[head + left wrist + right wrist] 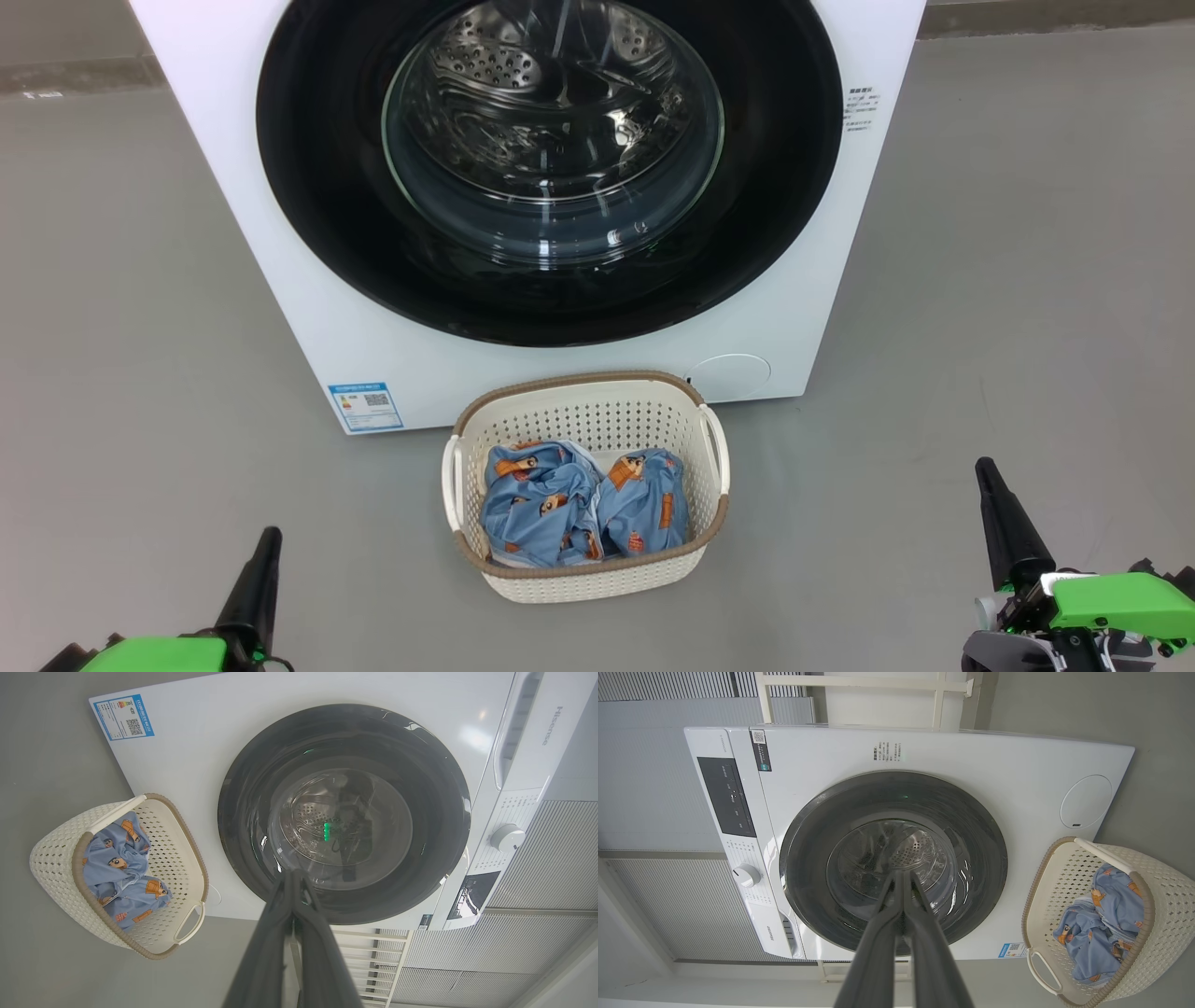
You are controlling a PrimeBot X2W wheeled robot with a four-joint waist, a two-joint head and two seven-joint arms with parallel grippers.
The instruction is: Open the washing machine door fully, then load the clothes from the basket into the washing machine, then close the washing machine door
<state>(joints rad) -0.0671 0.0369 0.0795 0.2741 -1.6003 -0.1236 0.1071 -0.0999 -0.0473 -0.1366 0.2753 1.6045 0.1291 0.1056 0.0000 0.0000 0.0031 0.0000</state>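
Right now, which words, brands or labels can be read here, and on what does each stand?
"Hisense": on the white drawer front of the big white front-loading washing machine.
Blue rectangular label sticker with a QR code: print too small to read.
Small black-print notice on the machine's front: too small to read.
Dark control panel: markings unreadable.

Ahead of your matt fingers (252, 579), the washing machine (373, 373) is smooth glossy white, and the washing machine door (551, 159) is glossy black around clear glass. Between them, the basket (597, 579), perforated matt plastic, holds the clothes (551, 513), soft cloth.
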